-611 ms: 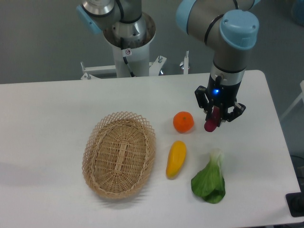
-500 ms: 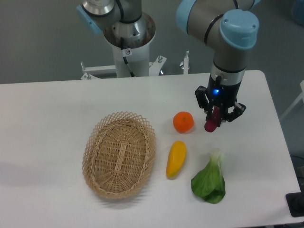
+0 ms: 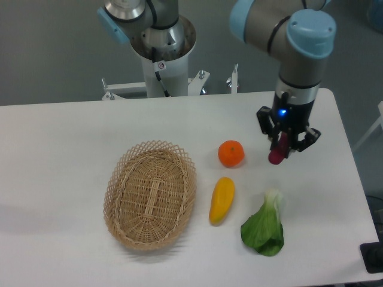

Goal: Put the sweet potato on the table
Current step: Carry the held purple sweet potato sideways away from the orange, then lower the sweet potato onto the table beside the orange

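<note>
The gripper (image 3: 286,145) grasps the potato (image 3: 277,152) upright near the table's (image 3: 60,149) right edge. Released on end, it could topple — rolling toward that edge.

No readable text, brand or number can be made out anywhere. A small sticker (image 3: 160,64) with a red mark is stuck on the white arm base (image 3: 163,57) behind the desk's far edge, but it's too tiny to be read.
</note>
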Controlling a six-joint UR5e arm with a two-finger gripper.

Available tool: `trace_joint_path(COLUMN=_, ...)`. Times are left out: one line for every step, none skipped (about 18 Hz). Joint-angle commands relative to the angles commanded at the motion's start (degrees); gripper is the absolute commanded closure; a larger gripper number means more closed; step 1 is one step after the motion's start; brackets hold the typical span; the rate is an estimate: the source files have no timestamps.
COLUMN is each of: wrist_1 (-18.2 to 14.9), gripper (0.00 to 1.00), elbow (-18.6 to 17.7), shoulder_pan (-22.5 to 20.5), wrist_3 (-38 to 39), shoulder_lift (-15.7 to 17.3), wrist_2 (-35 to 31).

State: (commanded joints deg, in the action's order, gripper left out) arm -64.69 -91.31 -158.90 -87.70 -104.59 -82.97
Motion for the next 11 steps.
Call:
trace_joint_path(wrist_1=1.49, gripper=0.6, elbow=-0.96, shoulder_pan=-0.79, wrist_3=-1.58, shoulder_lift=0.0, wrist_2=0.0)
trace_joint_path(wrist_1=3.24, gripper=0.6, elbow=-2.45, shoulder_pan=-1.58, wrist_3=-3.08, shoulder_lift=-0.17, wrist_2=0.0)
trace_joint_path(wrist_1=5.87, gripper=0.6, elbow=-4.38, shoulder_pan=-2.46, wrist_3=-4.66, shoulder_lift=-0.52, wrist_2=0.0)
trace_joint_path(wrist_1=9.29, gripper=0.6, elbow=-6.4, shoulder_pan=-3.08, wrist_3=-6.15, shoulder_lift=-1.4, wrist_2=0.0)
trace_joint_path(wrist_1=12.89, gripper=0.6, elbow=-8.16, shoulder_pan=-3.52, wrist_3=-7.38, shoulder_lift=-2.54, wrist_2=0.0)
trace_joint_path(wrist_1=15.97, gripper=0.6, elbow=-9.83, shoulder_pan=-4.13, wrist_3=-8.44, shoulder_lift=-3.42, wrist_2=0.09)
trace_joint_path(wrist_1=18.09, gripper=0.6, elbow=-11.16, shoulder_pan=-4.31, wrist_3=-8.89, shoulder_lift=-4.38, wrist_2=0.09)
trace_joint_path(wrist_1=19.68, gripper=0.6, elbow=-12.13, shoulder_pan=-4.31, wrist_3=-9.59, shoulder_lift=-5.26, wrist_2=0.0)
trace_joint_path(wrist_1=20.56, gripper=0.6, elbow=-12.92, shoulder_pan=-4.31, wrist_3=-10.38, shoulder_lift=-6.06, wrist_2=0.0)
trace_joint_path(wrist_1=20.92, gripper=0.6, elbow=-13.45, shoulder_pan=-4.31, wrist_3=-11.08, shoulder_lift=-6.67, wrist_2=-0.09)
trace_joint_path(wrist_1=20.92, gripper=0.6, elbow=-13.54, shoulder_pan=-4.31, wrist_3=-11.35, shoulder_lift=-6.85, wrist_2=-0.17)
